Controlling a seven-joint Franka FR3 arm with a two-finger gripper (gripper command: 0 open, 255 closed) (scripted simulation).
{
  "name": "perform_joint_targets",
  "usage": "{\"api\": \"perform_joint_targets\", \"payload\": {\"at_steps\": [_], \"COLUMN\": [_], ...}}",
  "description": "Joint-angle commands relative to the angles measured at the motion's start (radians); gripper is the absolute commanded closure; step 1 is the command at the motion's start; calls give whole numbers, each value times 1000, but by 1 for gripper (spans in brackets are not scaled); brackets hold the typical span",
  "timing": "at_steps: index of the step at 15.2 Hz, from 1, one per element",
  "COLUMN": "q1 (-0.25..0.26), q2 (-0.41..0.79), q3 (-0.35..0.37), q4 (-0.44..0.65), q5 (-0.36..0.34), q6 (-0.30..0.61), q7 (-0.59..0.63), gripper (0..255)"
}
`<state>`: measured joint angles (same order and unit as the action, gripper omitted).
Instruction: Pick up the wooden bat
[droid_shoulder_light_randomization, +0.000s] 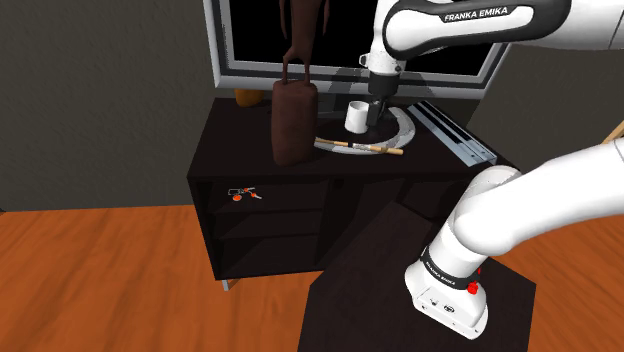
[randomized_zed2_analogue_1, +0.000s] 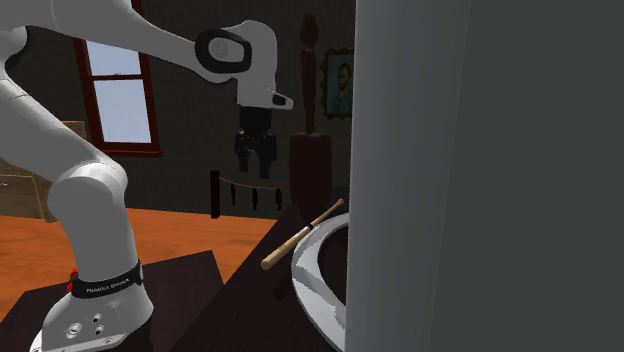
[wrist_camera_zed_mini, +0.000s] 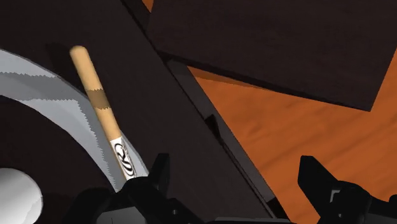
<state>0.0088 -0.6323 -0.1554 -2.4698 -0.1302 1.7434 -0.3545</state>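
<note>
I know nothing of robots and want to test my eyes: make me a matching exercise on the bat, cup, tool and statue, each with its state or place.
1 bat
2 cup
3 tool
4 statue

A open, hanging above the cabinet
B dark brown, standing tall
C lying across the grey curved base
D white, upright

Pairs: 1-C, 2-D, 3-A, 4-B.

This is looking like a living room in a home — a large flat screen (droid_shoulder_light_randomization: 255, 40) is standing on a low dark cabinet (droid_shoulder_light_randomization: 270, 215), an orange wooden floor (droid_shoulder_light_randomization: 100, 280) is spreading around it, a red-framed window (randomized_zed2_analogue_1: 118, 95) is showing blue sky, and a framed portrait (randomized_zed2_analogue_1: 342, 82) is hanging beside a tall brown carving (randomized_zed2_analogue_1: 310, 70).
</note>
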Motion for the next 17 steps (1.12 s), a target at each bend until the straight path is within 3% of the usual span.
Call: {"api": "perform_joint_targets", "payload": {"at_steps": [1,7,12,17], "q1": [11,44,74,74], "q2": [70,287,491,536], "q3": [-37,-143,-207,-212], "q4": [12,88,193,175], "q5": [-9,4,76,94], "q6": [69,237,344,406], "q7": [-72,-300,-507,-533], "gripper": [0,0,0,0]}}
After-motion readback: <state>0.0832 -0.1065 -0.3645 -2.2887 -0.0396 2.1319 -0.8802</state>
